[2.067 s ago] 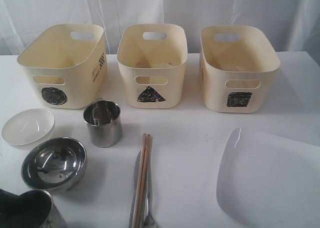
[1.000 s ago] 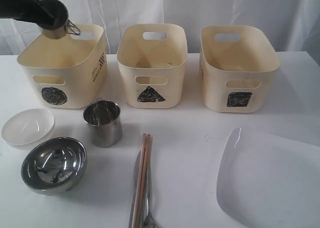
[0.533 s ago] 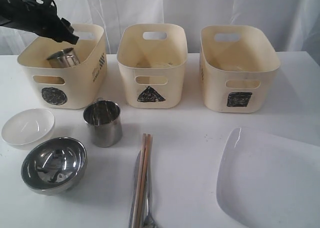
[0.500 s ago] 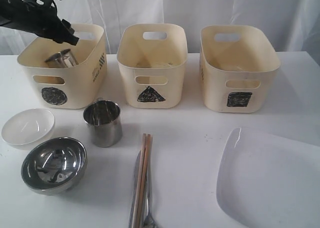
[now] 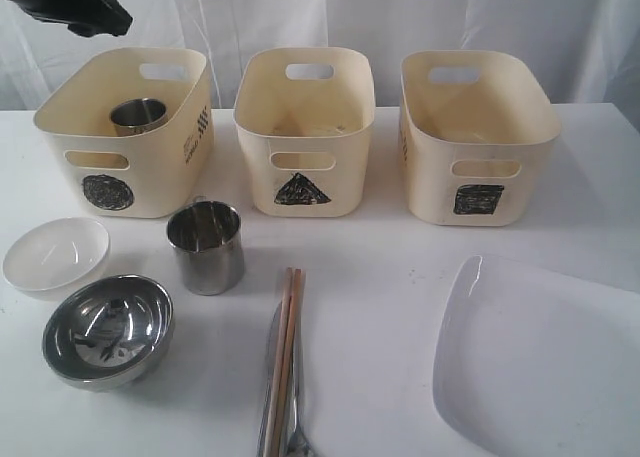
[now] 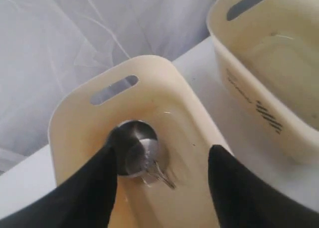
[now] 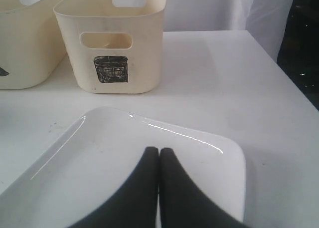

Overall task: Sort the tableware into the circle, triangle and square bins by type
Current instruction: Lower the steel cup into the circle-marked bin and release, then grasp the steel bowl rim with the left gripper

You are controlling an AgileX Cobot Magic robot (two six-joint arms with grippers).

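Note:
One steel mug (image 5: 138,115) stands upright inside the circle bin (image 5: 108,191). My left gripper (image 5: 112,17) hangs open above that bin's back left, holding nothing; in the left wrist view its fingers (image 6: 102,188) spread wide over the mug (image 6: 133,146). A second mug (image 5: 206,245), the steel bowl (image 5: 107,329), the white dish (image 5: 55,253), the chopsticks (image 5: 286,347) and the metal cutlery (image 5: 297,422) lie on the table. My right gripper (image 7: 159,150) is shut with nothing in it, low over the large white plate (image 7: 99,158). It is out of the exterior view.
The triangle bin (image 5: 305,137) and the square bin (image 5: 478,147) stand in a row with the circle bin at the back of the white table (image 5: 380,257). White curtains hang behind. The plate (image 5: 540,357) fills the front right corner.
My left gripper has let go of the mug, which now stands in the circle bin. The gripper has risen and drawn back to the upper left. Nothing else moved.

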